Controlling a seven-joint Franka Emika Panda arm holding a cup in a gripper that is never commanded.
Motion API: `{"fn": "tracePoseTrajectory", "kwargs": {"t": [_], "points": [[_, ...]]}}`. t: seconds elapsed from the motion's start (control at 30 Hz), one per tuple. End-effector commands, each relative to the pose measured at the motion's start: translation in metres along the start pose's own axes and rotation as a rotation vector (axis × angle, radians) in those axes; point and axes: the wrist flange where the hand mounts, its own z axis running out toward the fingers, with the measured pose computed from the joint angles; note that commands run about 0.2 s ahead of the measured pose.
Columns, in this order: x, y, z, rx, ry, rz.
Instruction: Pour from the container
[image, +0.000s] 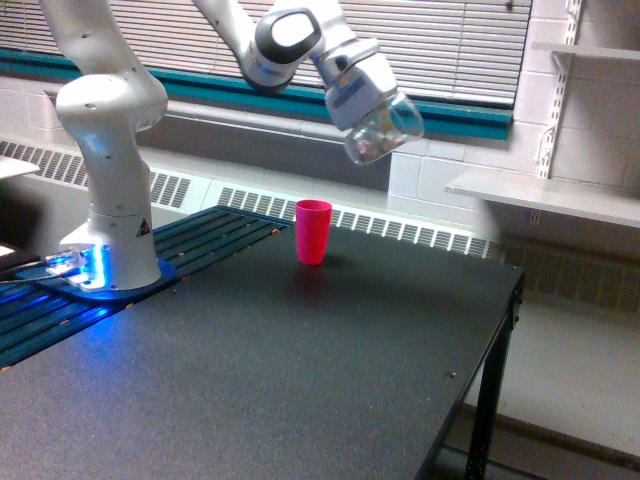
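Exterior view: gripper (368, 105) clamped the tilted clear container (382, 128) high above the table (330, 370), up and toward that view's right of the pink cup (313, 231).

My base stands at the exterior view's left, my arm rising out of frame and coming back down and across toward the view's right. My wrist is angled downward and rightward. My hand (372, 112) is high in the air, closed around the container (380, 128), which I hold tilted on a slant.
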Motion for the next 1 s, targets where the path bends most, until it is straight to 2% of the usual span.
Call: {"fn": "tracePoseTrajectory", "kwargs": {"t": [0.03, 0.53, 1.0], "points": [[-0.026, -0.016, -0.006, 0.021, -0.01, -0.086], [-0.076, -0.044, -0.017, 0.046, -0.043, -0.211], [-0.122, -0.048, -0.012, 0.041, -0.102, -0.262]]}}
